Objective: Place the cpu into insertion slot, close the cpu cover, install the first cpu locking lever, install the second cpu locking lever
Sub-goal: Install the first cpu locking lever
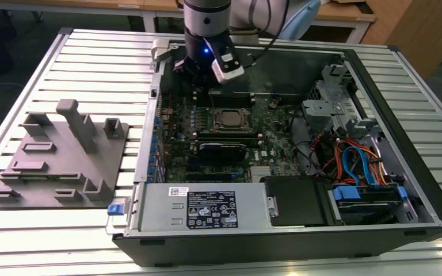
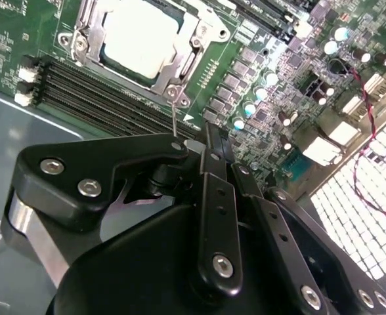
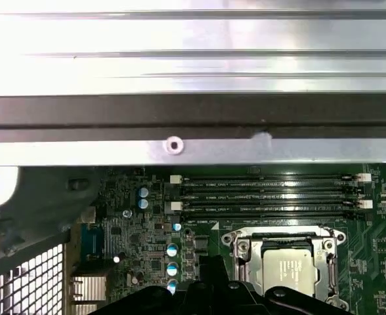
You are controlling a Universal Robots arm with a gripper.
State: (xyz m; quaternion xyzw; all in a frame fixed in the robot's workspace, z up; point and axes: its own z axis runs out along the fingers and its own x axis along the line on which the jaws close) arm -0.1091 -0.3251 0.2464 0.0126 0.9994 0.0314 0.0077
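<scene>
Currently a desktop computer case (image 1: 425, 172) lies on its side on a slatted metal table (image 1: 90, 63). Its side panel is off, so the green circuit board faces up where the arm can reach it. The cpu (image 2: 137, 36) is not being carried. It sits flat in the insertion slot (image 3: 257, 266) near the middle of the board, its pale metal face upward. The cpu cover (image 2: 180, 69) lies down around the chip's edges like a picture frame, which would keep it seated. The gripper (image 2: 207, 134) hangs above the board just beside the socket, on the side of the long black memory slots (image 3: 265, 193) and near the case's wall. Its claw looks clenched, the tips drawn together with nothing between them. A narrow closed tip like this probably suits pressing a thin part rather than lifting one. A thin metal rod (image 2: 173, 118) rises from the socket's corner towards the claw; whether the two touch cannot be told, nor whether either locking lever is latched. A grey block of holders (image 1: 60, 155) rests on the table towards the exterior view's left, close beside the case.
</scene>
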